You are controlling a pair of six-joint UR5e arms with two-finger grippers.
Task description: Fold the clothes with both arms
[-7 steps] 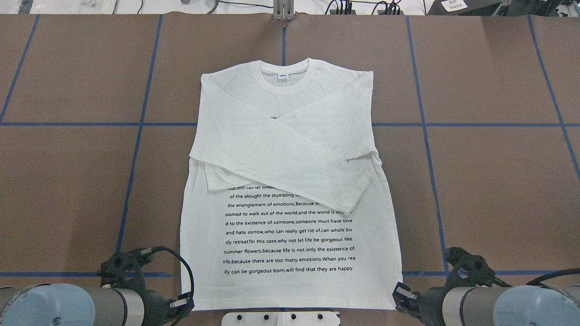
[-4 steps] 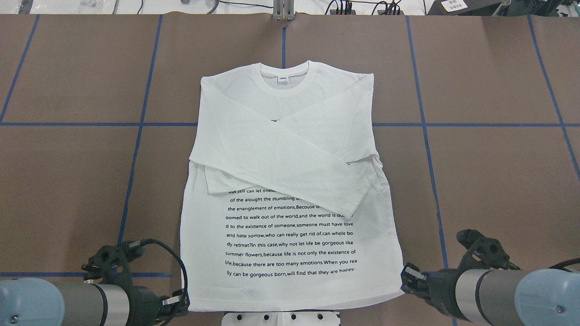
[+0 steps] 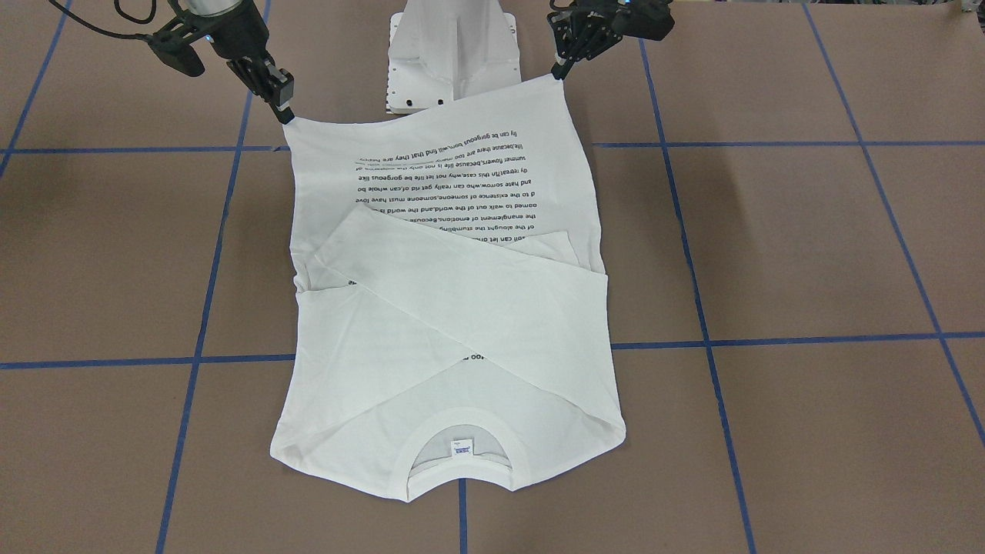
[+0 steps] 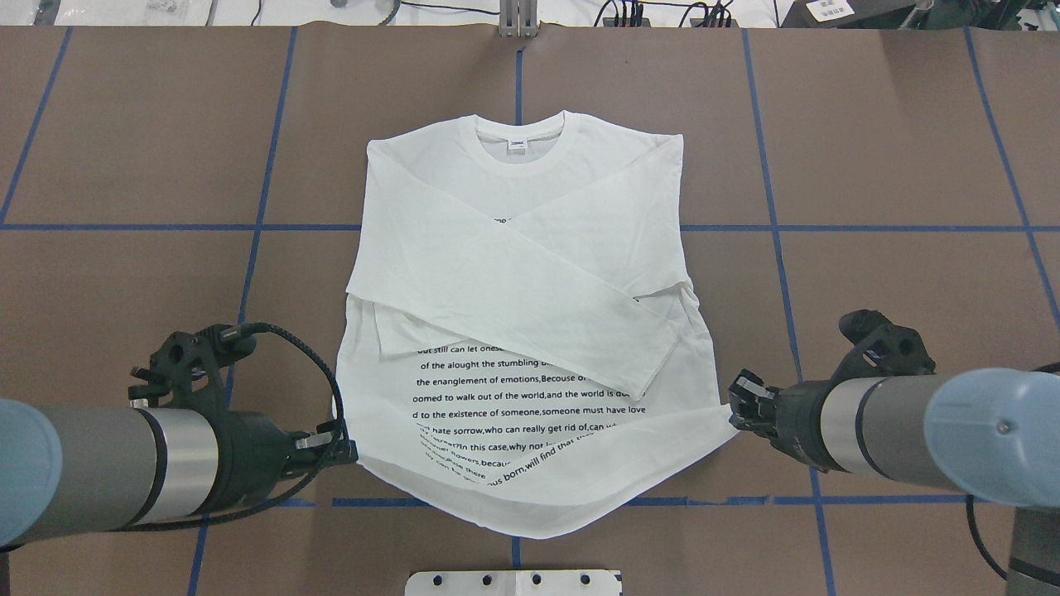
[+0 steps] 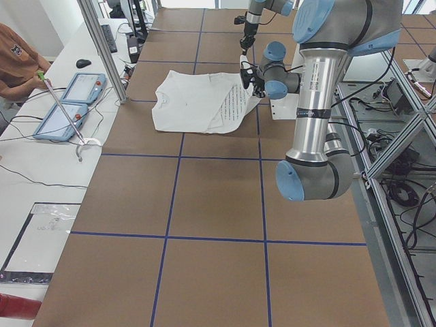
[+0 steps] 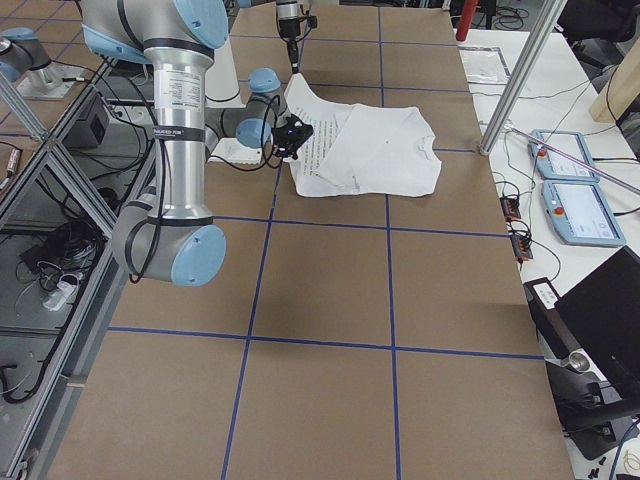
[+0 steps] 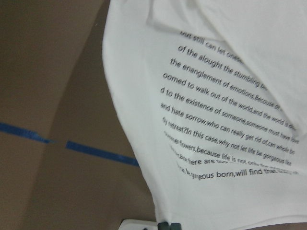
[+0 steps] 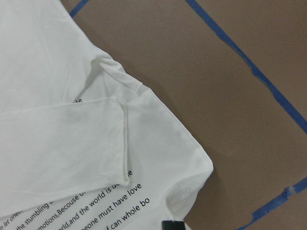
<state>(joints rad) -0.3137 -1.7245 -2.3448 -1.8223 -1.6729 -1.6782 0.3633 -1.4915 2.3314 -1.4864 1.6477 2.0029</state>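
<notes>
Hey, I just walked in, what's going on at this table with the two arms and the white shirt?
The robot is folding a white T-shirt that lies on the brown table, its sleeves crossed over the chest. The left pincer and right pincer are each shut on a corner of the bottom hem, holding it off the table so it sags between them. The collar end lies flat.

Brown table with blue tape grid; white pedestal base; two tablets on side bench
</notes>
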